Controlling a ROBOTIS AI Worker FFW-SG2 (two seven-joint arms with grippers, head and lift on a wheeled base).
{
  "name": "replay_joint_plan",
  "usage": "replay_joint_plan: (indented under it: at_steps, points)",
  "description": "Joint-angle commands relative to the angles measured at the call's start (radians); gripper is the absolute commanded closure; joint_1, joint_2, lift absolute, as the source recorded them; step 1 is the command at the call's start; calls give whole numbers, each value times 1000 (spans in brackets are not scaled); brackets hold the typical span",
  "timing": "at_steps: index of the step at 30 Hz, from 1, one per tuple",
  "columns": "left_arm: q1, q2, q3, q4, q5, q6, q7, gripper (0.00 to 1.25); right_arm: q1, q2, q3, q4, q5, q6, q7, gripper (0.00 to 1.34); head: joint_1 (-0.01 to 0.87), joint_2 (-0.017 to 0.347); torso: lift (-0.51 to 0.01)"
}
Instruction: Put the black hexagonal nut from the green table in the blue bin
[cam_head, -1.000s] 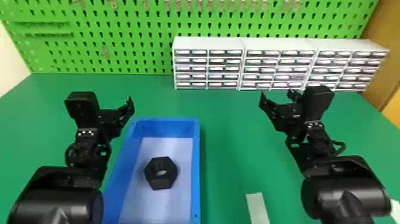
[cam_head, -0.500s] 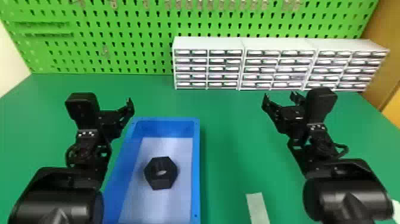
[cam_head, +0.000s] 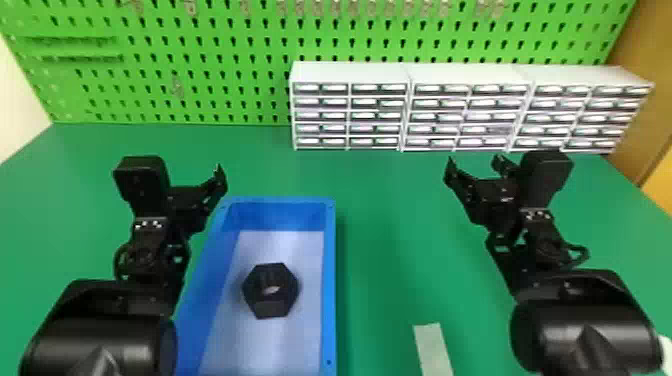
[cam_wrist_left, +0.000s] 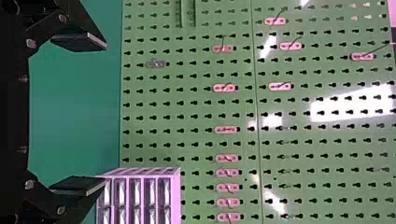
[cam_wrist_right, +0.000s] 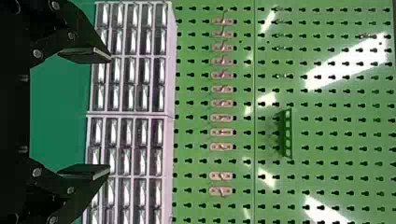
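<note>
The black hexagonal nut (cam_head: 270, 290) lies flat on the floor of the blue bin (cam_head: 329, 280), inside its walls. Beside the bin's back left corner is my left gripper (cam_head: 197, 175), above the green table (cam_head: 390, 240). Its fingers stand wide apart in the left wrist view, where the left gripper (cam_wrist_left: 79, 113) holds nothing. My right gripper (cam_head: 474, 162) is over the table well to the right of the bin. In the right wrist view the right gripper (cam_wrist_right: 86, 113) has spread fingers with nothing between them.
White drawer cabinets (cam_head: 350, 115) line the back right of the table, before a green pegboard (cam_head: 210, 65). A pale strip (cam_head: 433, 350) lies near the front, between the bin and the right arm.
Half a second to a second back, the right arm was slightly farther left; it has shifted a little to the right. The left arm and the nut have stayed in place.
</note>
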Motion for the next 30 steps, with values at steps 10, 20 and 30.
replay_joint_plan:
  at_steps: [10, 20, 30]
  points:
    - [-2, 0, -10, 13, 3, -20, 5, 248, 6, 1, 3, 0, 11, -1, 0, 433, 686, 51, -96]
    - [8, 0, -13, 16, 2, -29, 5, 245, 11, -5, -4, 0, 25, -1, -3, 433, 686, 51, -96]
    - [3, 0, -22, 37, 2, -57, 6, 245, 17, -7, 1, 0, 36, -1, -11, 433, 686, 51, -96]
